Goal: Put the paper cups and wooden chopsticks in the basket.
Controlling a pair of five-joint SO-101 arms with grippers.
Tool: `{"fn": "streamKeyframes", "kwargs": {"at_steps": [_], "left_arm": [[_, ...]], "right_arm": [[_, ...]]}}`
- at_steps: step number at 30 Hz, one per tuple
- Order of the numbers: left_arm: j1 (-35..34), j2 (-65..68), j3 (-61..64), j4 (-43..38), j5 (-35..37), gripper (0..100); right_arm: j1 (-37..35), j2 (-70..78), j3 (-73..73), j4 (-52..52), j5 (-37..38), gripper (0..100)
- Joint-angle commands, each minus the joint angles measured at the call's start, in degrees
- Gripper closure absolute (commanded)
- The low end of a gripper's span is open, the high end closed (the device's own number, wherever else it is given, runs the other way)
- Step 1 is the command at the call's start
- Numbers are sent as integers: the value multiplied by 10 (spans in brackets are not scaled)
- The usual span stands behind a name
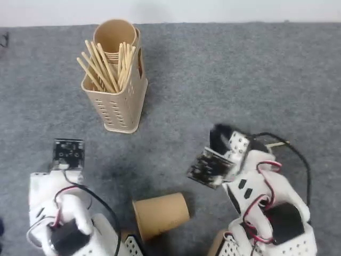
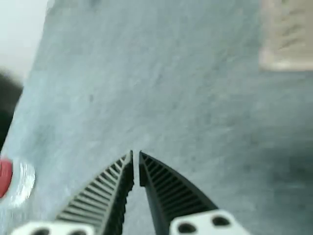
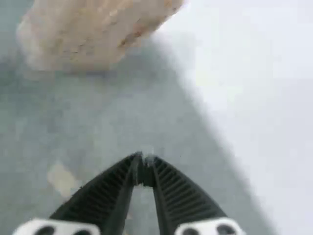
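Beige slotted plastic basket (image 1: 120,104) holds wooden chopsticks (image 1: 104,66) and stacked brown paper cups (image 1: 114,34); one loose cup (image 1: 160,213) lies sideways outside. Left gripper (image 2: 136,155), right gripper (image 3: 143,157): closed, empty.

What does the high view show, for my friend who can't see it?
A tan basket stands on a grey mat, holding chopsticks and stacked cups. Another cup lies on its side on the mat, between the left arm and the right arm, both white.
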Motion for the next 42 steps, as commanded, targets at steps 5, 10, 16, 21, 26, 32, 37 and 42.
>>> {"fn": "streamKeyframes", "kwargs": {"at_steps": [5, 10, 16, 21, 26, 32, 37, 42], "left_arm": [[-22, 1, 32, -25, 10, 987], [-88, 1, 83, -87, 10, 987], [-220, 1, 147, -166, 9, 987], [-265, 1, 189, -178, -52, 986], [-245, 1, 191, -179, -59, 986], [-227, 1, 196, -179, -59, 986], [-228, 1, 196, -176, -59, 986], [-229, 1, 208, -176, -59, 986]], "right_arm": [[-144, 66, -29, 144, 6, 991], [-234, 145, -28, 148, -21, 991], [-348, 239, -23, 146, -22, 991], [-395, 314, 24, 97, -19, 991], [-408, 367, 42, 39, -19, 991], [-412, 413, 67, -18, -19, 991], [-397, 451, 113, -104, 4, 991], [-276, 488, 91, -232, 78, 991]]}}
